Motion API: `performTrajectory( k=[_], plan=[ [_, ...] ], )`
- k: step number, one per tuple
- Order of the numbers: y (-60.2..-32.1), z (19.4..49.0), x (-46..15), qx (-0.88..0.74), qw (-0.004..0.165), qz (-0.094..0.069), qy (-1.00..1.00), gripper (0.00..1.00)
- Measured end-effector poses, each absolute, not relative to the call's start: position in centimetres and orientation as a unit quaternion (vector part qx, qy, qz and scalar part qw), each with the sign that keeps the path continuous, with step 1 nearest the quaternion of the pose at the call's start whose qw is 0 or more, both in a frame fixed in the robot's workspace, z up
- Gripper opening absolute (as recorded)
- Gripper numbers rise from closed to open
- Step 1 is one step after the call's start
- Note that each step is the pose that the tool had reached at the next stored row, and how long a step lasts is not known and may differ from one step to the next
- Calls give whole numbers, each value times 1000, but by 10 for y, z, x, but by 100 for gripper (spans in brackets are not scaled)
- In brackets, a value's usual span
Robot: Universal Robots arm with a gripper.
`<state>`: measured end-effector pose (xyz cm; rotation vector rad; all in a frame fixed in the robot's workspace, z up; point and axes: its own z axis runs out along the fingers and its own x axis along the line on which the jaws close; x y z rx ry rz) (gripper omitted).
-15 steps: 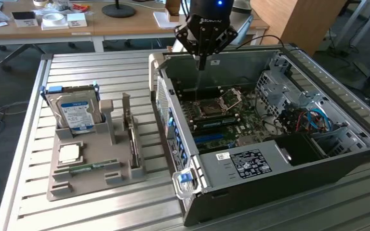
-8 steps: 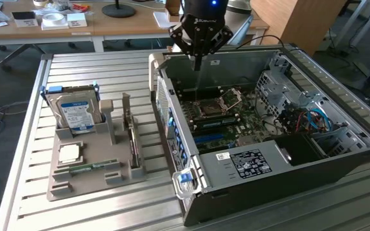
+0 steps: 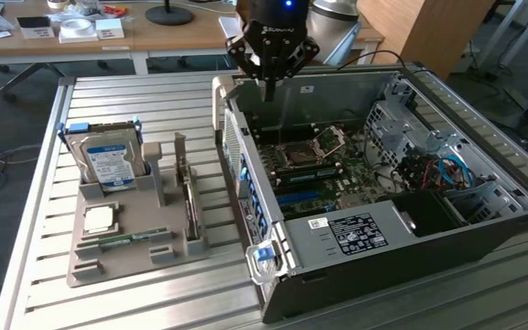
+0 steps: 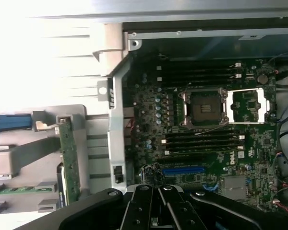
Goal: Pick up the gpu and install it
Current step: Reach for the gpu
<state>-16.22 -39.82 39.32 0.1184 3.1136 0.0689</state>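
The gpu is a thin card standing on edge in a slot of the grey holder tray, to the exterior view's left of the open computer case. The wrist view shows the gpu edge-on beside the case wall. My gripper hangs over the far end of the case, above the motherboard, well away from the card. Its fingers are shut together with nothing between them. A blue expansion slot lies on the motherboard just past the fingertips.
In the tray are also a silver blue-labelled hard drive, a square processor and a narrow green memory stick. Cables and drive cages fill the case's right side. Behind the slatted table stand desks with clutter.
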Motion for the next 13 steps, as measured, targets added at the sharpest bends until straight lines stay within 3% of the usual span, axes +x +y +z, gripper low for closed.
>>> performTrajectory(
  k=[13],
  plan=[
    [-396,393,-208,41,13,22,999,11]
  ],
)
